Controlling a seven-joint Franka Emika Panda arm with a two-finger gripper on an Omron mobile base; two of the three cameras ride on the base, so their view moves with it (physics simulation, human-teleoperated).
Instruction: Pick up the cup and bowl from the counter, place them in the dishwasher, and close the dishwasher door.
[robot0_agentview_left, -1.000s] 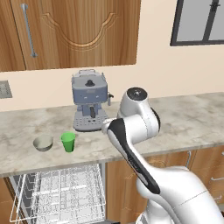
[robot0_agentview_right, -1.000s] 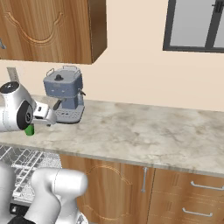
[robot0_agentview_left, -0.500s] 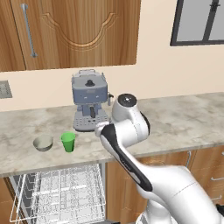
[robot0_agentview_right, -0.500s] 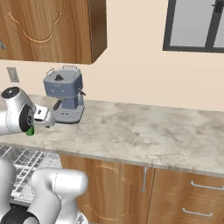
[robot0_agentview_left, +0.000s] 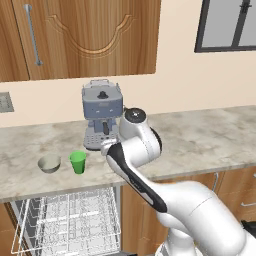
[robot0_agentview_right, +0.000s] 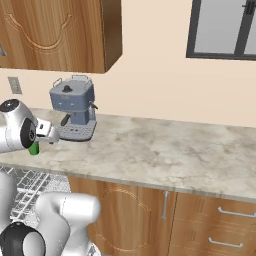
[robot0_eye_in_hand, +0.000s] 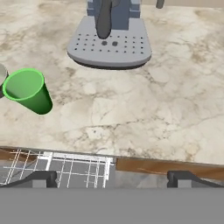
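Note:
The green cup (robot0_agentview_left: 77, 162) stands upright on the counter (robot0_agentview_left: 200, 145), just right of the grey-beige bowl (robot0_agentview_left: 49, 163). In the hand view the cup (robot0_eye_in_hand: 28, 91) is at the left and a sliver of the bowl (robot0_eye_in_hand: 1, 76) shows at the edge. My gripper (robot0_eye_in_hand: 112, 179) is open and empty, hovering over the counter's front edge to the right of the cup, with its fingertips (robot0_eye_in_hand: 41, 178) wide apart. Below the counter the dishwasher's white wire rack (robot0_agentview_left: 70, 220) is pulled out. The dishwasher door is out of view.
A grey coffee machine (robot0_agentview_left: 102, 112) stands at the back of the counter, close behind my hand, and its drip tray (robot0_eye_in_hand: 109, 43) lies straight ahead. Wooden cabinets (robot0_agentview_left: 85, 35) hang above. The counter (robot0_agentview_right: 165, 145) stretches on to the right.
The arm has swung left along the counter's front edge, toward the cup. The gripper stayed open. Cup and bowl have not moved.

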